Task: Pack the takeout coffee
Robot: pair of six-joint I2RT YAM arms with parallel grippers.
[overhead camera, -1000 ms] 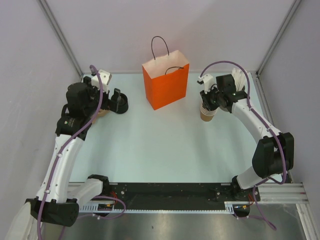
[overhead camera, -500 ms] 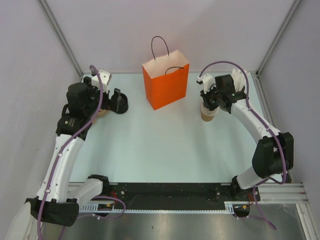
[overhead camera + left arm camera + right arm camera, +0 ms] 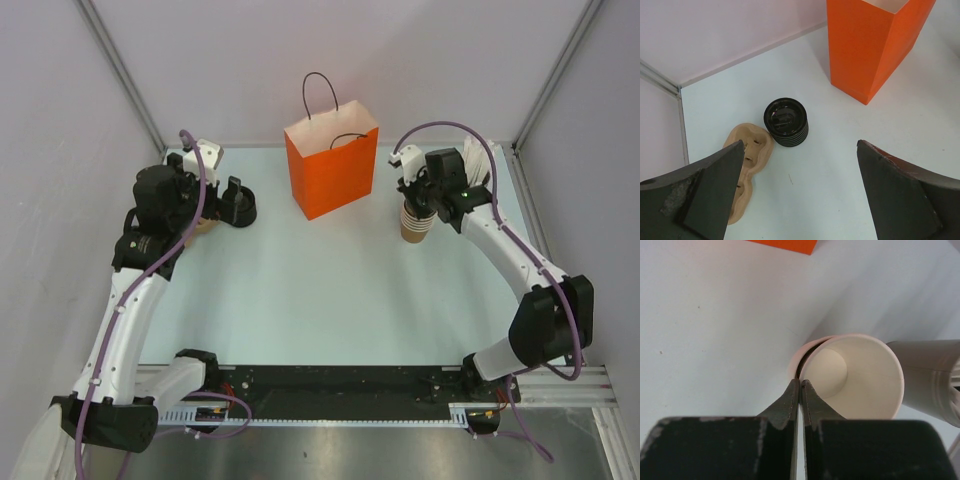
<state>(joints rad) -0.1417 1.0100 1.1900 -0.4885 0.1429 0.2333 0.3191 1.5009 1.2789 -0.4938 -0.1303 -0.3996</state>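
Note:
The top tan paper cup [image 3: 855,375], pale inside, sits tilted in the stack of like cups [image 3: 415,226] right of the orange bag. My right gripper [image 3: 800,384] is shut, its fingers pinching this cup's near rim; the outer rim of the stack [image 3: 801,354] shows just behind. In the top view the right gripper [image 3: 413,197] sits directly over the stack. A stack of round black lids [image 3: 786,122] stands at the left [image 3: 238,206]. My left gripper [image 3: 800,150] is open and empty, hovering above the table just in front of the lids.
An orange paper bag [image 3: 332,170] with black handles stands open at the back middle [image 3: 875,45]. A tan pulp cup carrier [image 3: 747,160] lies left of the lids. A grey cylinder of white sticks [image 3: 925,375] stands right of the cups. Walls close in on three sides.
My right gripper has risen slightly over the cup stack. The left arm has not moved.

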